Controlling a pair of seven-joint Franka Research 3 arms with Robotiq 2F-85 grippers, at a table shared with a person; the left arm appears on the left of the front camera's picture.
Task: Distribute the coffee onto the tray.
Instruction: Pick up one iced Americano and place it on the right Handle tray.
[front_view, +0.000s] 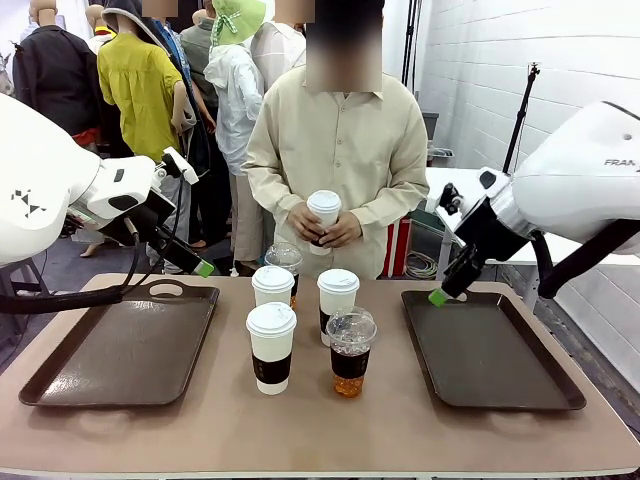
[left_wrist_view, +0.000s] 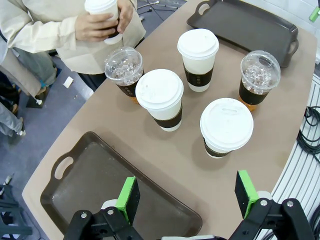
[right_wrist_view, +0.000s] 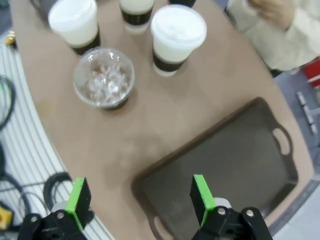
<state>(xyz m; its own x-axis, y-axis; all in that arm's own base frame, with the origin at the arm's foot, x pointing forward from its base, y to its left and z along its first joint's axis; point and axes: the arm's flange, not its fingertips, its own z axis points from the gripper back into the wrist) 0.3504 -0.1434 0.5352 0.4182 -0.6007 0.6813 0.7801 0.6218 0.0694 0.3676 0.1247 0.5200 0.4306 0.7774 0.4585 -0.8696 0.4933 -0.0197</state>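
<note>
The coffee stands in a cluster mid-table: three white lidded cups with black sleeves (front_view: 271, 345) (front_view: 272, 285) (front_view: 337, 300) and two clear dome-lidded cups of amber drink (front_view: 351, 352) (front_view: 284, 260). The person holds another white cup (front_view: 323, 215) in both hands at the far edge. A dark brown tray (front_view: 120, 350) lies on the left, a second tray (front_view: 490, 350) on the right; both are bare. My left gripper (front_view: 195, 263) (left_wrist_view: 187, 196) hovers open over the left tray's far corner. My right gripper (front_view: 440, 295) (right_wrist_view: 141, 197) hangs open above the right tray's (right_wrist_view: 225, 155) left edge.
The tan table (front_view: 320, 430) has bare surface in front of the cups and between the trays. In the left wrist view the nearest white cup (left_wrist_view: 226, 127) stands just beyond the tray (left_wrist_view: 100, 170). A clear cup (right_wrist_view: 104, 77) is closest in the right wrist view.
</note>
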